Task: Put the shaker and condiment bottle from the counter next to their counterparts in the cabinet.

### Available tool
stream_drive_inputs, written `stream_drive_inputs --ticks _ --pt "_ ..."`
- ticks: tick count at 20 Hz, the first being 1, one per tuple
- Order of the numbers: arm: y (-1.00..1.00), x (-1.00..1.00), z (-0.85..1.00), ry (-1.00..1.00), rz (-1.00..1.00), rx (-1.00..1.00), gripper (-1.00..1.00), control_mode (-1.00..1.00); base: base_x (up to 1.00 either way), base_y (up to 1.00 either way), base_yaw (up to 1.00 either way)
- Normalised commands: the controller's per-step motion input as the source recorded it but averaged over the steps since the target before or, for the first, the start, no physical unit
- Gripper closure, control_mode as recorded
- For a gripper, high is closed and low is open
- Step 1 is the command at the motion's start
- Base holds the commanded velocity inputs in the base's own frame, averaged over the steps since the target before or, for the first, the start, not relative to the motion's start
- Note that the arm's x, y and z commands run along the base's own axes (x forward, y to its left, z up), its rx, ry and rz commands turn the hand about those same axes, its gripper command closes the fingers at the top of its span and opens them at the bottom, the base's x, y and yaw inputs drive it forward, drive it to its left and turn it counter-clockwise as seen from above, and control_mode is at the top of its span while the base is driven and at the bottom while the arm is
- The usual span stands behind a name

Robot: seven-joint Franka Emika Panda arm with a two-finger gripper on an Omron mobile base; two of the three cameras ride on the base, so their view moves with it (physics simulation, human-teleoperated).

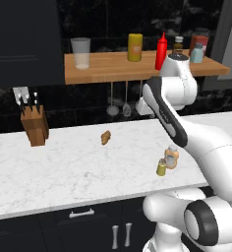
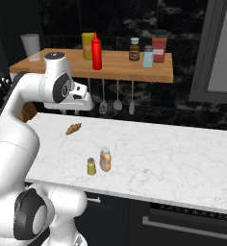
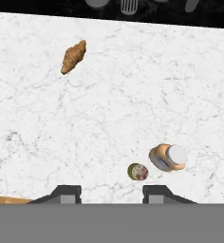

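The shaker (image 1: 161, 167) is standing upright on the white marble surface (image 1: 64, 167), near its front edge. The condiment bottle (image 1: 171, 157) is standing upright just beside it, slightly farther back; whether the two are touching cannot be told. In the hand view the shaker (image 3: 137, 172) and the condiment bottle (image 3: 168, 157) are appearing from above, close together, beyond the fingertips (image 3: 69, 192).

The gripper (image 3: 112, 193) is hanging above the surface, well clear of both containers, and is gripping nothing. Its jaws are standing a modest way apart with only bare marble between them.

A croissant (image 1: 105, 137) is lying on the surface farther back, well apart from the two containers. A knife block (image 1: 35, 125) is sitting at the left of the surface.

The cabinet (image 1: 113, 66) is running along the dark wall above. It is carrying a glass (image 1: 81, 53), a yellow container (image 1: 134, 47), a red squeeze bottle (image 1: 161, 51), a dark-brown bottle (image 2: 134, 49), a pale-blue shaker (image 2: 148, 56) and a red canister (image 2: 159, 49). Utensils (image 2: 117, 96) are hanging beneath it.
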Motion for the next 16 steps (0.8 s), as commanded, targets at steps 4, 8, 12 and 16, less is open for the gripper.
stream_drive_inputs --ticks 4,8,12,16 --pt "-0.15 -0.16 -0.12 -0.15 0.0 0.0 -1.0 -1.0 0.0 0.0 0.0" --pt "-0.42 -0.04 -0.43 -0.07 0.03 0.01 -1.0 -1.0 0.0 0.0 0.0" --pt "-0.52 0.0 -0.49 -0.08 0.02 0.07 -1.0 -1.0 0.0 0.0 0.0" --pt "-0.53 0.01 -0.25 -0.03 0.0 0.12 -1.0 -1.0 0.0 0.0 0.0"
